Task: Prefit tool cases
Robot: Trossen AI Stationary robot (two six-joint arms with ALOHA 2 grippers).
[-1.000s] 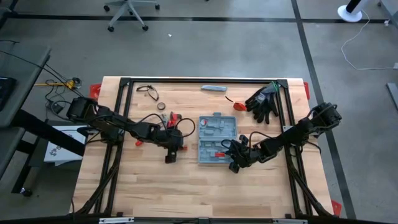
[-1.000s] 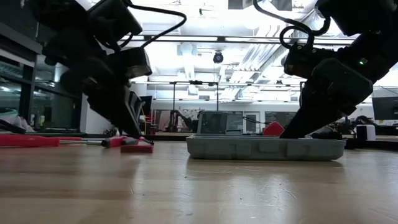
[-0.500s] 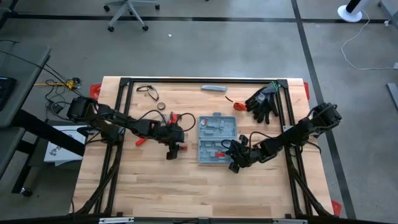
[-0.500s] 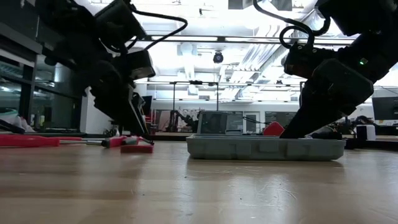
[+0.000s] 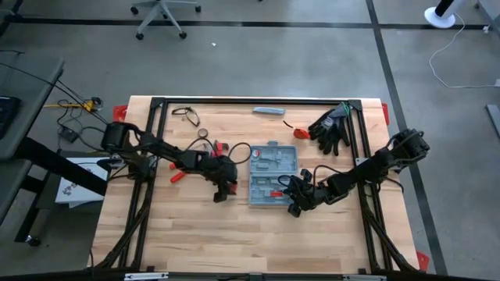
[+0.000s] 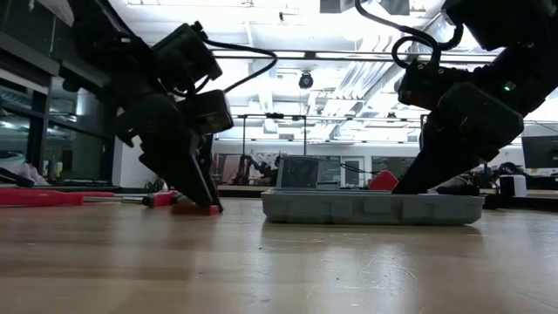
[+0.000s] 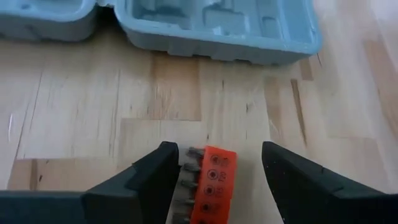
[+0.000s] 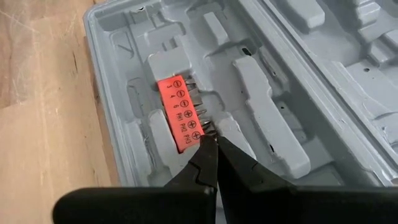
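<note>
Left gripper (image 7: pixel 214 171): fingers standing apart, straddling a red bit holder (image 7: pixel 210 185) on the table (image 5: pixel 195 234).
Right gripper (image 8: pixel 210 144): fingers pressing together, tips resting beside another red bit strip (image 8: pixel 181 114) inside the tool case (image 5: pixel 273 173).

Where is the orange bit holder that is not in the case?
In the left wrist view the orange bit holder lies on the wooden table, between the open fingers of the left end effector, just beside the open grey case.

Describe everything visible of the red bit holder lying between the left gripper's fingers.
The small red rectangular plastic bit holder lies flat on the wooden table, metal bit tips poking from one long side and round markings in a row on its face. It sits between the open fingers of the left gripper, touching neither, short of the open blue-grey moulded plastic case.
</note>
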